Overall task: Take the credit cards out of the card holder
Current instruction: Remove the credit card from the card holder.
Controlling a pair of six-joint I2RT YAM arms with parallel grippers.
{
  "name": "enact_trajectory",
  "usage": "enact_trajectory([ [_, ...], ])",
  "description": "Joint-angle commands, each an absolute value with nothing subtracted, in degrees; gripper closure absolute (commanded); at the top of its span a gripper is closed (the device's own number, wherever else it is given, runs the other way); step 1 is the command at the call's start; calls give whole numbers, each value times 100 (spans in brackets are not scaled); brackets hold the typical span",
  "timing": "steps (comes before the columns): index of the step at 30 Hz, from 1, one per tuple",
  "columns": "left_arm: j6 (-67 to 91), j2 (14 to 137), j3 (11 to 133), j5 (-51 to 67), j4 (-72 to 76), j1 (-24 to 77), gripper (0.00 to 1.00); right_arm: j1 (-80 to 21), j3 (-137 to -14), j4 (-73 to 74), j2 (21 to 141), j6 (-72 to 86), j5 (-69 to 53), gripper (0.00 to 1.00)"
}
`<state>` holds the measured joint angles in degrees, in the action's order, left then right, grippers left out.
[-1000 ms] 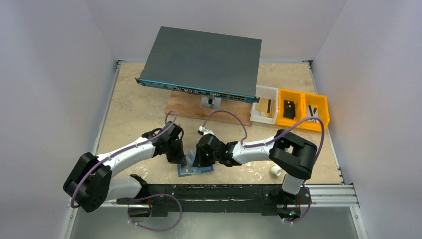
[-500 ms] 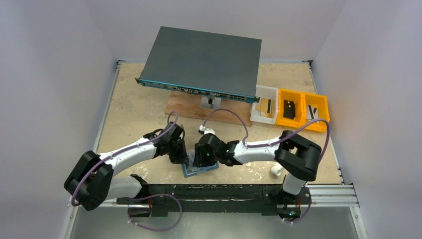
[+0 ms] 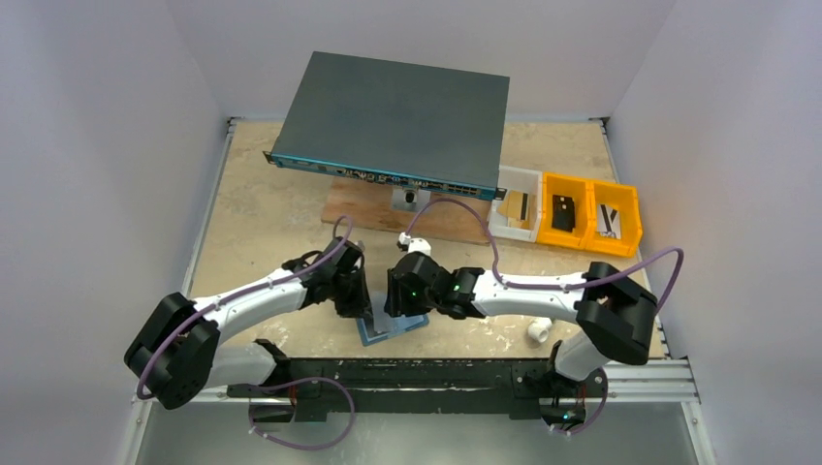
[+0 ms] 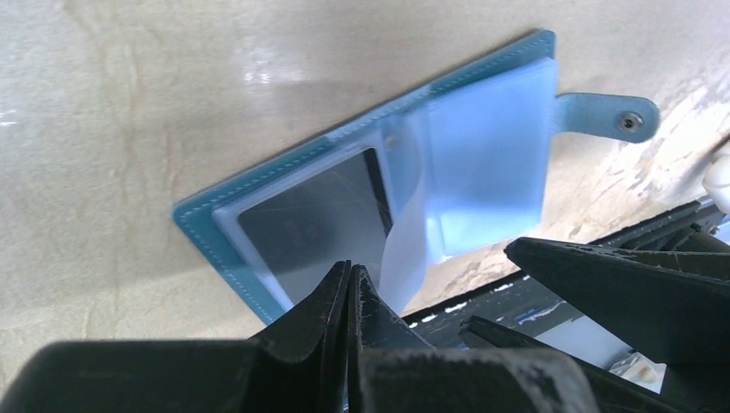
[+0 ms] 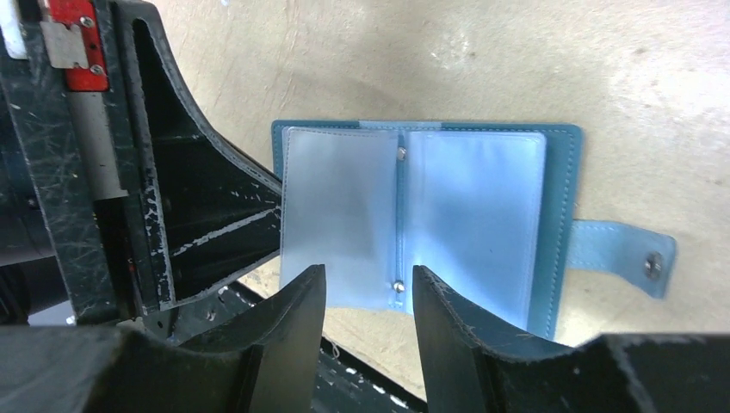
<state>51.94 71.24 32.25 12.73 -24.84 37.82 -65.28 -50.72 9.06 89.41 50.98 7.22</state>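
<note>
The steel-blue card holder (image 3: 388, 331) lies open on the table near the front edge, between my two grippers. In the left wrist view it (image 4: 219, 228) shows clear plastic sleeves, one leaf curling up, and a dark glossy card (image 4: 314, 219) inside the near sleeve. My left gripper (image 4: 349, 274) is shut, its tips resting at that sleeve's edge. In the top view it (image 3: 361, 310) is at the holder's left side. My right gripper (image 5: 368, 288) is open just above the sleeves' spine. The snap tab (image 5: 624, 258) sticks out to the right. Other cards show in the bins at the back right.
A large dark grey box (image 3: 393, 121) sits on a wooden board (image 3: 359, 208) at the back. White and orange bins (image 3: 582, 213) stand at the back right. A small white object (image 3: 536, 332) lies front right. A black rail (image 3: 436, 373) runs along the front edge.
The right arm's elbow has swung out to the right and its gripper has turned over the holder. The left gripper has moved slightly right. The holder has shifted a little right.
</note>
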Motion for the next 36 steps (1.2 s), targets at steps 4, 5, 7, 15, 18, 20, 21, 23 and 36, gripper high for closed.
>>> enact_trajectory([
  [4, 5265, 7401, 3868, 1330, -2191, 4082, 99, -6531, -5064, 1611, 8140, 5287, 1516, 59],
  [5, 5258, 7513, 3960, 1320, -2170, 4114, 98, -6530, -5025, 1675, 8052, 5311, 1609, 58],
  [7, 5273, 7794, 4150, 1321, -2086, 4172, 96, -6522, -4923, 1762, 7885, 5377, 1763, 59],
  [15, 5340, 8906, 4793, 1479, -1911, 4330, 92, -6521, -4510, 1773, 7502, 5563, 1834, 59],
  [18, 5372, 9013, 4785, 1501, -1890, 4338, 91, -6516, -4423, 1651, 7524, 5536, 1714, 59],
  [20, 5370, 8946, 4761, 1474, -1908, 4333, 90, -6521, -4396, 1502, 7608, 5487, 1575, 60],
  [21, 5358, 8897, 4748, 1442, -1941, 4337, 90, -6517, -4399, 1440, 7663, 5470, 1506, 61],
  [23, 5302, 8772, 4771, 1368, -2073, 4333, 88, -6521, -4422, 1299, 7792, 5412, 1394, 62],
  [36, 5117, 7536, 4592, 385, -3418, 4300, 83, -6526, -4795, 415, 8821, 5145, 638, 66],
])
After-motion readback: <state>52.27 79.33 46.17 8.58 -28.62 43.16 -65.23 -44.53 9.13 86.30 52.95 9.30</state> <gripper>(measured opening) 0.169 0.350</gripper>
